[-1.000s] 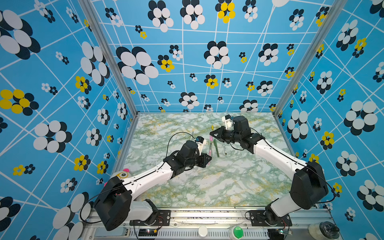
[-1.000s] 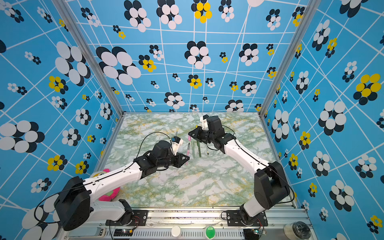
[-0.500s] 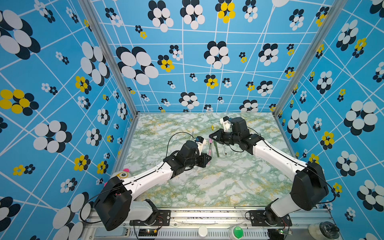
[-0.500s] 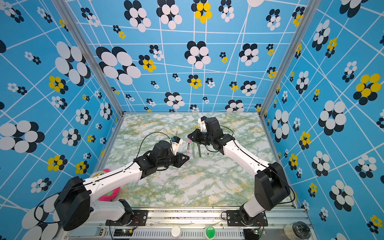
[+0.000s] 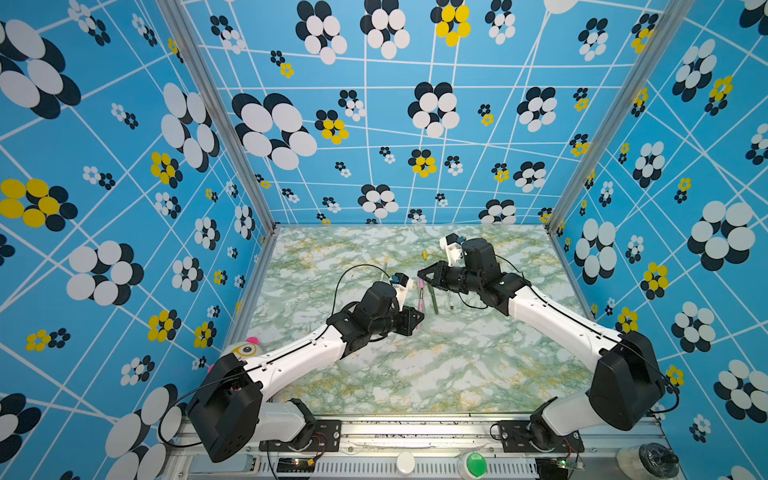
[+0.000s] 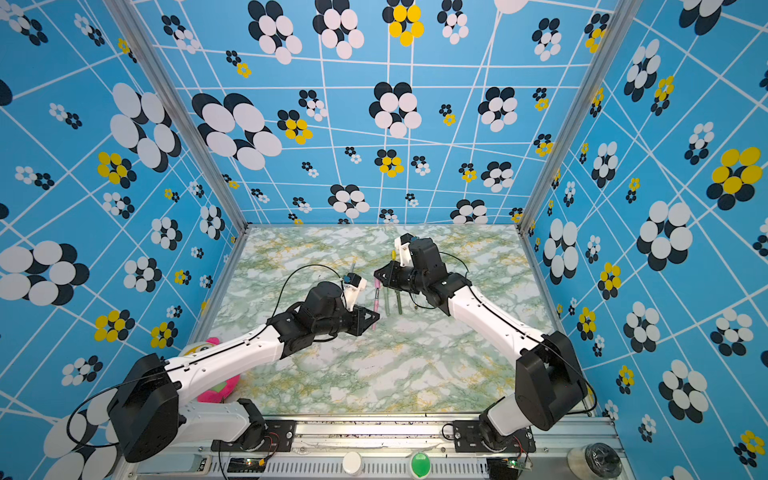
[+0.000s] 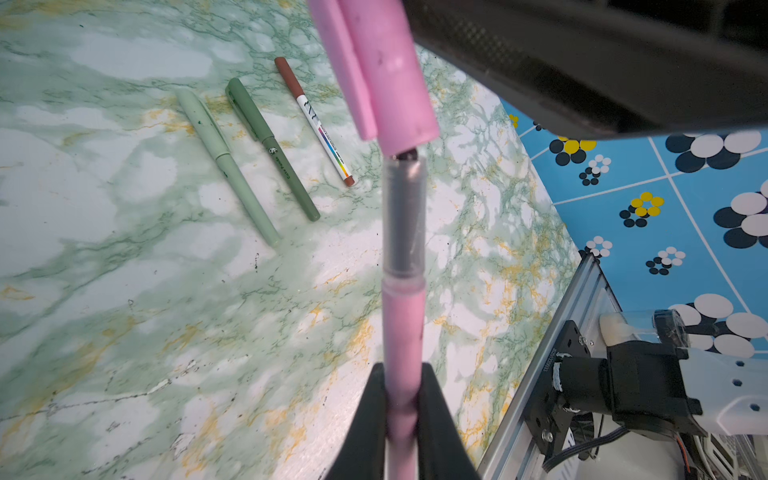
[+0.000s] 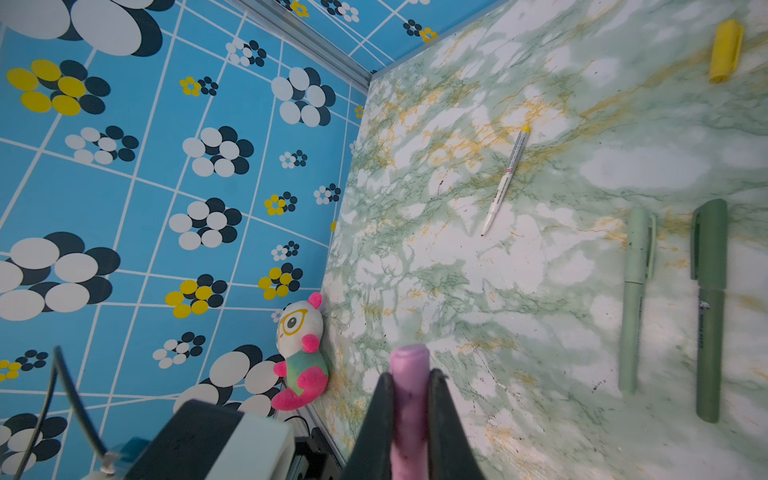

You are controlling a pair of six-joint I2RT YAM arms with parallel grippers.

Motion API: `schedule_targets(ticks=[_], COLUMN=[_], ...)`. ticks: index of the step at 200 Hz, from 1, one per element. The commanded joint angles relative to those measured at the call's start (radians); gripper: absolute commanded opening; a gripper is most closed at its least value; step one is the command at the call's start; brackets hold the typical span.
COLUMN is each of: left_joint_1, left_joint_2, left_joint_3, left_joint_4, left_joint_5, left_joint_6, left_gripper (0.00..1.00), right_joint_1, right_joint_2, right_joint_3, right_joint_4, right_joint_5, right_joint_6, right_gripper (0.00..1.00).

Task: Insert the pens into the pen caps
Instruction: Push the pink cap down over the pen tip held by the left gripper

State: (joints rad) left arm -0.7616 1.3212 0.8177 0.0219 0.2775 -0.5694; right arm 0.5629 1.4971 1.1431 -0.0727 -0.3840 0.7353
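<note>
The left jaws are closed on the pink pen (image 7: 403, 324), gripping it low on its barrel so the writing end sticks out ahead of them. The right jaws are closed on the pink cap (image 8: 409, 399), pinching it across its sides. In the left wrist view the cap (image 7: 386, 70) and the pen line up end to end. The dark tip sits right at the cap's open mouth, while the clear grip section behind it is wholly outside, so the pen is not seated. In both top views the pair shows between the two arms near the middle of the desk (image 5: 436, 374), the pen (image 5: 420, 301) (image 6: 376, 305) running away from the left jaws toward the right ones.

Three pens lie capped on the desk just beside this – a pale green pen (image 7: 226, 164), a dark green pen (image 7: 274, 149) and a brown pen (image 7: 320, 129). They are roughly parallel and do not touch. The right wrist view shows the two green ones (image 8: 638, 299) (image 8: 708, 311) side by side.

The yellow pen (image 8: 505, 180) lies uncapped, well apart from the yellow cap (image 8: 725, 52), which rests alone nearer the back wall in a top view (image 5: 424, 254).

A plush toy (image 8: 301, 353) leans at the desk's left edge.
</note>
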Motion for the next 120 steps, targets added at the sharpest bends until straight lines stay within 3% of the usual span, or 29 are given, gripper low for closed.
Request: schedule_targets(ticks=[1, 120], left_joint_1=[0.0, 0.0], left_joint_2=[-0.036, -0.074], left_joint_3=[0.005, -0.026], left_joint_4=[0.037, 0.119], left_joint_5=[-0.021, -0.034], left_joint_6=[-0.011, -0.023], left_gripper=[0.0, 0.0], right_joint_1=[0.023, 0.069], right_joint_2=[-0.039, -0.115], right_joint_3=[-0.034, -0.173], right_joint_4=[0.008, 0.161], right_joint_5=[0.002, 0.082], right_joint_6=[-0.022, -0.017], right_gripper=[0.0, 0.0])
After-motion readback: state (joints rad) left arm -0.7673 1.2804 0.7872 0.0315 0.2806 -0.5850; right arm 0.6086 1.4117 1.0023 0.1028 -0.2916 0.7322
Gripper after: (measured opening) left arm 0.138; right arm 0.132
